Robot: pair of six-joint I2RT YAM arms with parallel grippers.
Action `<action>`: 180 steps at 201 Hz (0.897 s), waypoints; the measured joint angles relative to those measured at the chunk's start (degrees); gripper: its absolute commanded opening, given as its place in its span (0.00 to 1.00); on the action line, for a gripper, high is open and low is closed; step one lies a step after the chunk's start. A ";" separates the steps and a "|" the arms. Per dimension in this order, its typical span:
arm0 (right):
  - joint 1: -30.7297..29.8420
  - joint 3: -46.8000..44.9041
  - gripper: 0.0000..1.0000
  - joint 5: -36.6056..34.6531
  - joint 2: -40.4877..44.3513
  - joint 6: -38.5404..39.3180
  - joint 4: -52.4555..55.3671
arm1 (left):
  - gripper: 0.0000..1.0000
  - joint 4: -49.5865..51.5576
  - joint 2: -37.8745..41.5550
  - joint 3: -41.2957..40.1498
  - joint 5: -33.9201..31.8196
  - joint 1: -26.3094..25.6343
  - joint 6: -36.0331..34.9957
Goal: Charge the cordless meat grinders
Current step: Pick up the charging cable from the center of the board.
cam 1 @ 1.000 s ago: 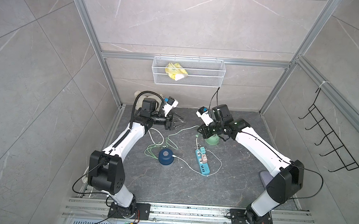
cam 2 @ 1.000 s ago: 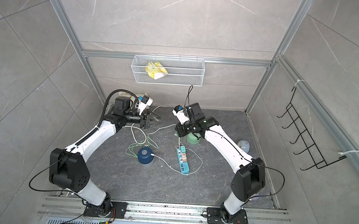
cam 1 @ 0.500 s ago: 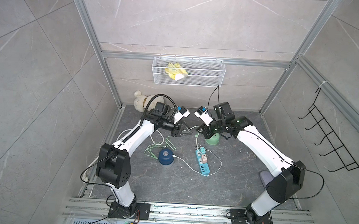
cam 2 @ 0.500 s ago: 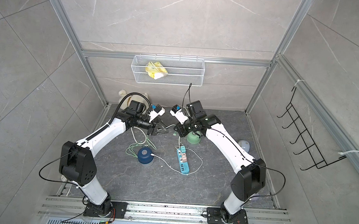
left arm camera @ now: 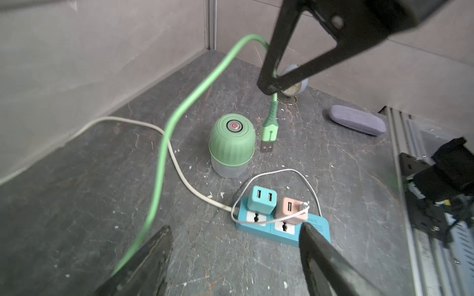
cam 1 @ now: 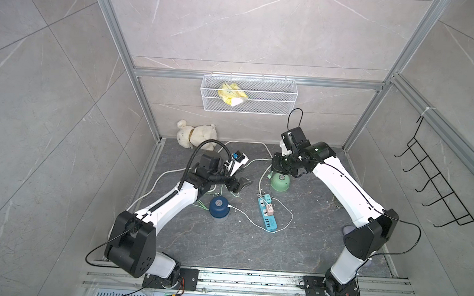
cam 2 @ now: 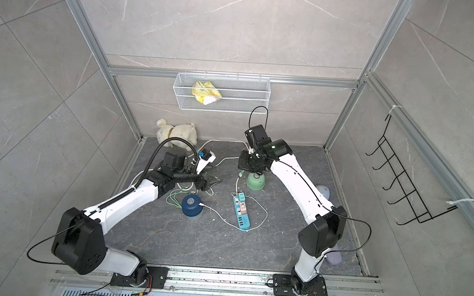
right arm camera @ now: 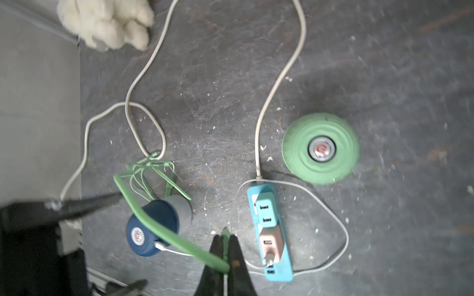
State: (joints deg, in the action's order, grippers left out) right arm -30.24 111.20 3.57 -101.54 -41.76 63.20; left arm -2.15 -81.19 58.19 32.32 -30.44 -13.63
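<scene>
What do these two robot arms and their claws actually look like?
The left arm and right arm are glossy white tubes joined by chunky black housings, with black cables looping alongside. The left claw and right claw are black, each with two slim tapering fingers.

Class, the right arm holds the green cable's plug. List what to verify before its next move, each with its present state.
1. Right gripper shut on the green cable behind its USB plug: ok.
2. Teal adapter on the power strip has free ports: ok.
3. Plug lined up with a port: not ok; it hangs beside the mint green grinder.
4. Cable's other end seated in that grinder: cannot tell.
5. Left gripper open, holding nothing: ok.
6. Navy grinder has its white cable plugged in: ok.
</scene>
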 measured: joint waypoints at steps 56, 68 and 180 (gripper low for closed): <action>-0.24 5.90 0.00 1.29 -2.91 -28.65 10.82 | 0.61 -14.88 -1.73 -5.31 -14.29 -11.28 -3.02; -0.35 6.36 0.00 2.12 -3.23 -32.02 12.04 | 0.58 -17.99 -3.45 -5.35 -16.83 -11.63 -4.13; -0.39 10.14 0.00 6.54 -3.54 -43.08 13.73 | 0.30 -27.26 -7.58 -5.40 -21.70 -12.87 -9.77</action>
State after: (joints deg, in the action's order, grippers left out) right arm -30.63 121.34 10.11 -105.08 -84.84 76.93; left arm -29.41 -88.77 52.80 10.61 -43.31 -23.40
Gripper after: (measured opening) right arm 0.055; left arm 0.370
